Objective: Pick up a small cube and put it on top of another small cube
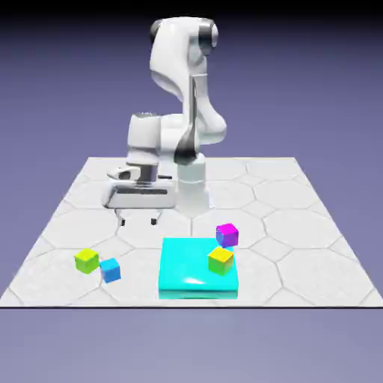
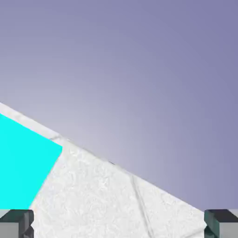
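Note:
The small cube [image 1: 87,260], lime-green with a yellowish top, sits on the table near the exterior view's left front. A blue cube [image 1: 111,270] of about the same size stands just to its right, nearly touching it. My gripper [image 1: 138,220] hangs open above the table, farther back and slightly right of both cubes, with nothing between its fingers. The hand view shows neither cube. There, only the grey fingertips [image 2: 16,223] of my gripper [image 2: 119,225] show, wide apart at the bottom corners.
A flat cyan block [image 1: 187,269] [image 2: 23,162] lies at the front middle, with a yellower yellow-green cube [image 1: 221,259] on its right part. A magenta cube [image 1: 227,235] stands at its far right corner. The table's [image 2: 116,200] edge crosses the hand view diagonally.

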